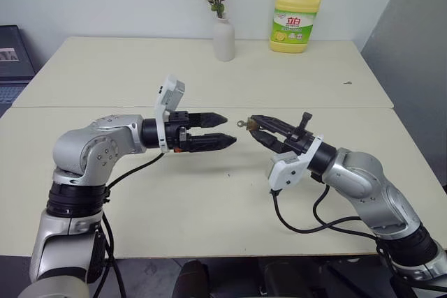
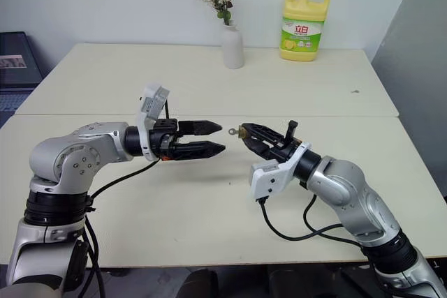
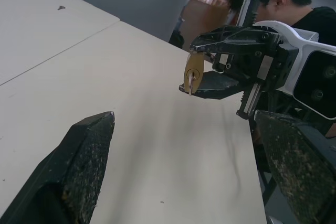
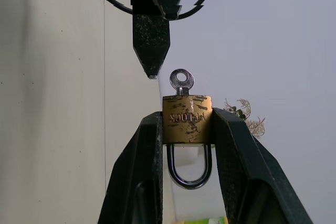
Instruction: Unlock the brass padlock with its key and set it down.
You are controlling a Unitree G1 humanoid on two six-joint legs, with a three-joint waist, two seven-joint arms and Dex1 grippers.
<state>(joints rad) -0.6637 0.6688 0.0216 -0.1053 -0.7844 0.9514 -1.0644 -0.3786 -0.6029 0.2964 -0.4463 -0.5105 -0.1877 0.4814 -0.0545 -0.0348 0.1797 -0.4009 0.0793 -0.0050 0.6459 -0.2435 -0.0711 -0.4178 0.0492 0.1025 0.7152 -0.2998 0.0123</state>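
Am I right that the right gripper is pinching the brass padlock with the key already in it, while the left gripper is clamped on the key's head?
Not quite. The right gripper does pinch the brass padlock with the key in it, but the left gripper is open and apart from the key, as the right wrist view shows.

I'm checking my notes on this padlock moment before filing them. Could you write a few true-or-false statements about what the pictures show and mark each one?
1. The right gripper clamps the brass padlock by its body. True.
2. The key lies on the table. False: it sits in the padlock, with its ring sticking out.
3. The left gripper holds the key. False: its jaws are open and empty, short of the key.
4. The padlock is held up off the table. True.
5. A yellow bottle stands beside a white vase at the far edge. True.
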